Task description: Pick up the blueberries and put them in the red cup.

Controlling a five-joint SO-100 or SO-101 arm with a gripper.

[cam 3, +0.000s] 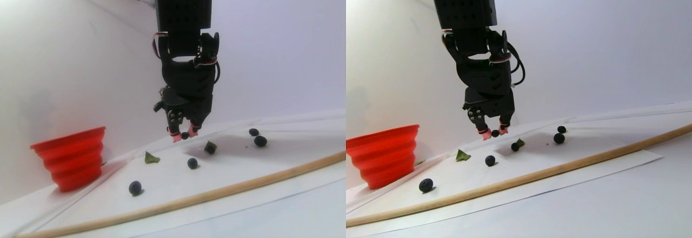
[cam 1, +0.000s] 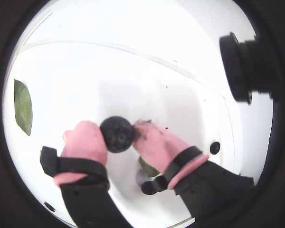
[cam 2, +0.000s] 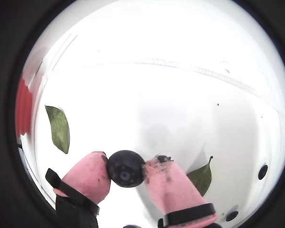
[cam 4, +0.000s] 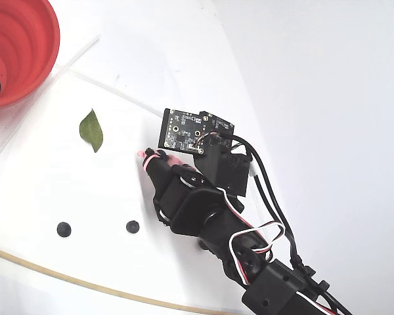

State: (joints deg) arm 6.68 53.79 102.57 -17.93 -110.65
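gripper (cam 1: 118, 135): we're seeing its pink fingertips (cam 2: 88, 175) pinching one blueberry (cam 2: 126, 168), held above the white sheet (cam 4: 39, 190)
loose blueberries (cam 3: 135, 187): lying scattered on the sheet
red cup (cam 3: 73, 157): sitting at the left in the stereo pair view, berries inside in the fixed view
leaf (cam 4: 91, 130): lying between cup and arm
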